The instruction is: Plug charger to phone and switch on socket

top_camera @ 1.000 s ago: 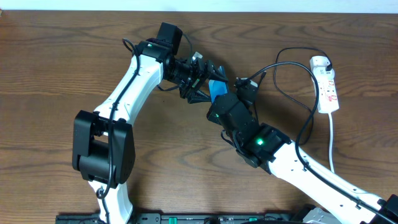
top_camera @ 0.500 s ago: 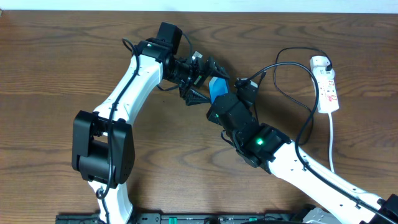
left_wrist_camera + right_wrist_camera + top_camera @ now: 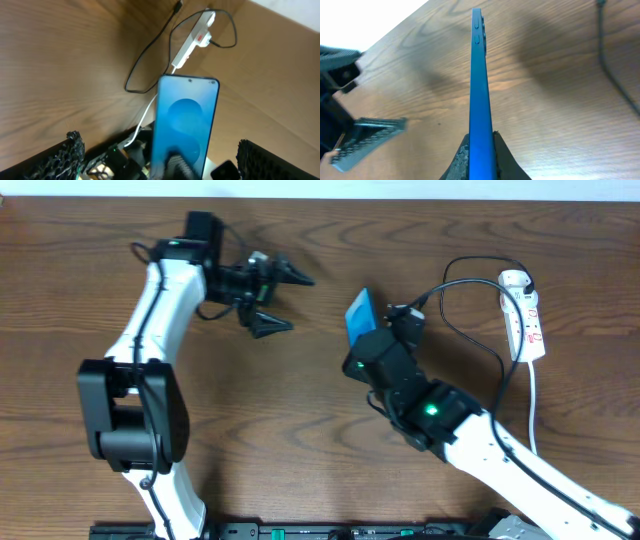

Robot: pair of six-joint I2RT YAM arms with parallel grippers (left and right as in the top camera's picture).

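Note:
The phone [image 3: 359, 316], with its cyan screen, stands on edge in my right gripper [image 3: 366, 338], which is shut on its lower end. The right wrist view shows it edge-on [image 3: 479, 85] between the pads [image 3: 496, 155]. My left gripper [image 3: 280, 302] is open and empty, well left of the phone. In the left wrist view the phone's screen [image 3: 186, 120] faces it. The white socket [image 3: 527, 315] lies at the far right; it also shows in the left wrist view [image 3: 194, 39]. The thin black charger cable [image 3: 470, 260] loops from it towards the right wrist and shows in both wrist views [image 3: 150, 47] [image 3: 603, 50].
The socket's white cord [image 3: 534, 410] runs down the right side of the wooden table [image 3: 80, 240]. The right arm [image 3: 480, 445] reaches in from the bottom right. The left arm [image 3: 150, 330] stands on the left side.
My left gripper has drawn back to the left, away from the phone, with its jaws open. The phone stays in my right gripper and has shifted slightly right.

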